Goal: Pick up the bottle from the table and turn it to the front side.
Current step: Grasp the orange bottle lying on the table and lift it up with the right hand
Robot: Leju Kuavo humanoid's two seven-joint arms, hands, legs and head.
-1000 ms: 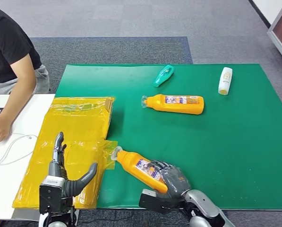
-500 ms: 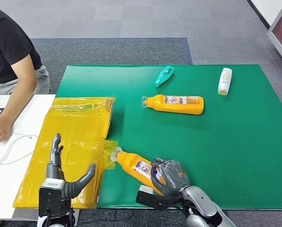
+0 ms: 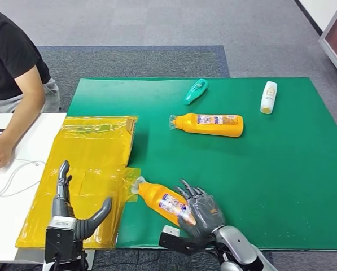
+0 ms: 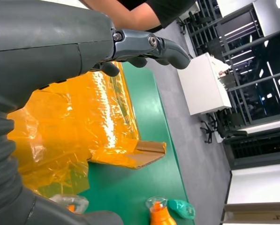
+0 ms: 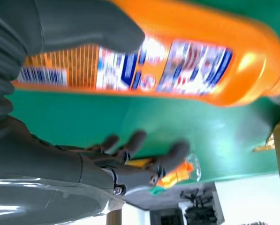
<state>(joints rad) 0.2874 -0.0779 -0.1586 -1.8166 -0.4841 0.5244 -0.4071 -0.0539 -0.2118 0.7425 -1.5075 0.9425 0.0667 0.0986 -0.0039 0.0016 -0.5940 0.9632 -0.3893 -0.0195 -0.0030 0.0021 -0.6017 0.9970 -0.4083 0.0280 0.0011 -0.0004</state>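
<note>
1. Head view: the right hand (image 3: 199,212), at the lower middle of the frame, had spread its fingers since half a second before, when they were wrapped over the near orange bottle (image 3: 161,201). The hand was now apart and holding nothing, its palm resting at the bottle's base end. The bottle lay on its side on the green surface (image 3: 264,186), with its clear cap pointing to the left toward the yellow plastic bags (image 3: 87,164) and its printed label facing up. Judging from that, the turn looked done and the hand was letting go. The left hand (image 3: 68,217), at the lower left, hovered open over the bags with its thumb out. A second orange bottle (image 3: 209,123), a teal bottle (image 3: 195,90) and a white bottle (image 3: 268,96) lay farther up the frame, well apart from either hand. A person's arm (image 3: 13,121) rested at the left edge.

2. Left wrist view: the left hand (image 4: 131,47) stretched across the top of the frame, its fingers spread and nothing in it. The yellow bags (image 4: 81,126) lay beneath it.

3. Right wrist view: the near bottle (image 5: 166,61) crossed the top of the frame with its label and barcode showing. The thumb (image 5: 85,28) lay against it, while the darker fingers (image 5: 145,159) were spread below it and off the bottle, over the green surface (image 5: 95,117).
</note>
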